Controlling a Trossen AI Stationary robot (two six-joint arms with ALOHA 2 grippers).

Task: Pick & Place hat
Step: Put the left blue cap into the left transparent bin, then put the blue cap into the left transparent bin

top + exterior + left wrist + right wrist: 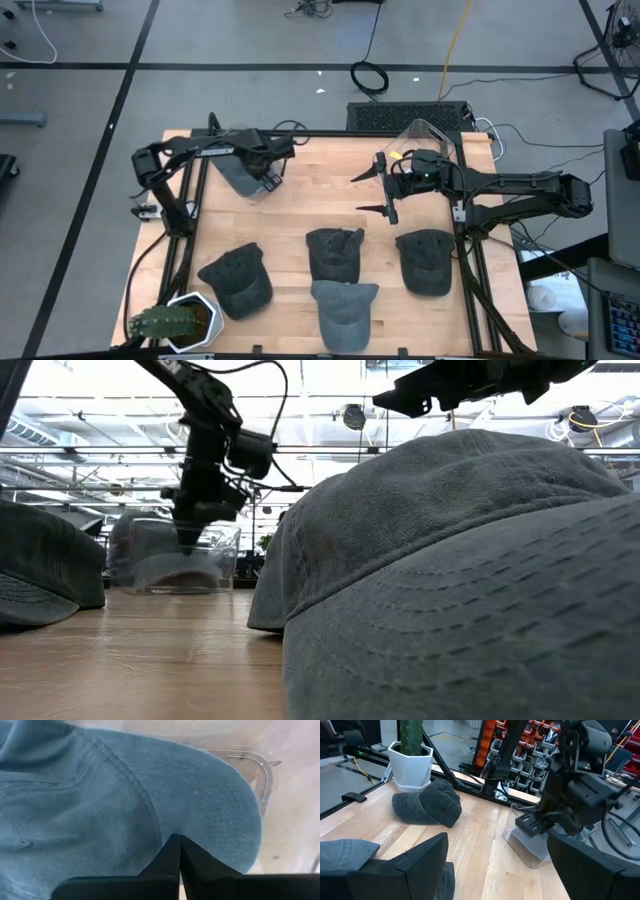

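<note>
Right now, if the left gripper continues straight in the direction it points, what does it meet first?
Probably the blue-grey hat: the left gripper is shut at the hat's brim seam, inside the clear container.

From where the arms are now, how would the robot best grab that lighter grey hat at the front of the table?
Probably by the light grey hat's soft crown, coming straight down from above. It lies flat and apart from the three darker hats, so the fabric can be pinched upward. The open right gripper hovers nearer; the left gripper is shut on a blue hat.
</note>
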